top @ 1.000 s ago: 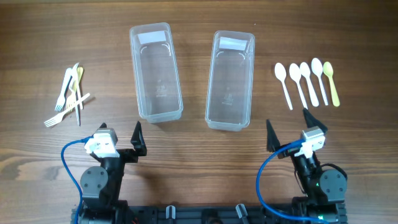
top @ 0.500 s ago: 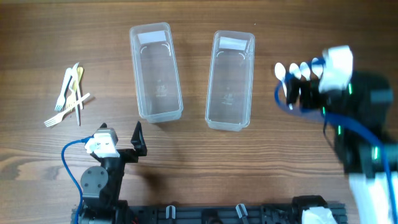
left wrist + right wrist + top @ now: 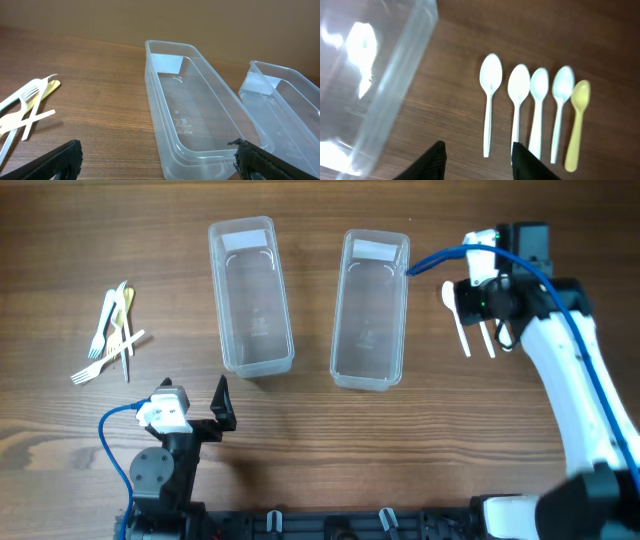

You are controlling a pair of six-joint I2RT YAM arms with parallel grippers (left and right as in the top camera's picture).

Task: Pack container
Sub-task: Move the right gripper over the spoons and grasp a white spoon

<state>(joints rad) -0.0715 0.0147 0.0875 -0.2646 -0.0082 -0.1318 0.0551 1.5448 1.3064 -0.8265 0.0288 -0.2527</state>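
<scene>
Two clear empty containers lie side by side, the left one (image 3: pixel 250 295) (image 3: pixel 195 115) and the right one (image 3: pixel 372 308) (image 3: pixel 365 75). Several white spoons (image 3: pixel 519 85) and a yellow spoon (image 3: pixel 577 125) lie in a row right of them. My right gripper (image 3: pixel 478 295) (image 3: pixel 480 160) hovers over that row, open, its fingers astride the handle end of the leftmost spoon (image 3: pixel 452 300) (image 3: pixel 489 80) and holding nothing. The arm hides most spoons in the overhead view. My left gripper (image 3: pixel 193 392) (image 3: pixel 157 162) rests open near the front edge, before the left container.
A loose pile of white forks and a yellowish one (image 3: pixel 112 330) (image 3: pixel 25 105) lies at the far left of the wooden table (image 3: pixel 300 430). The blue cable (image 3: pixel 440 255) of the right arm arcs over the right container's far corner.
The right arm swung from its rest near the front edge out over the spoons, and its jaws have narrowed. The left arm has not moved.
</scene>
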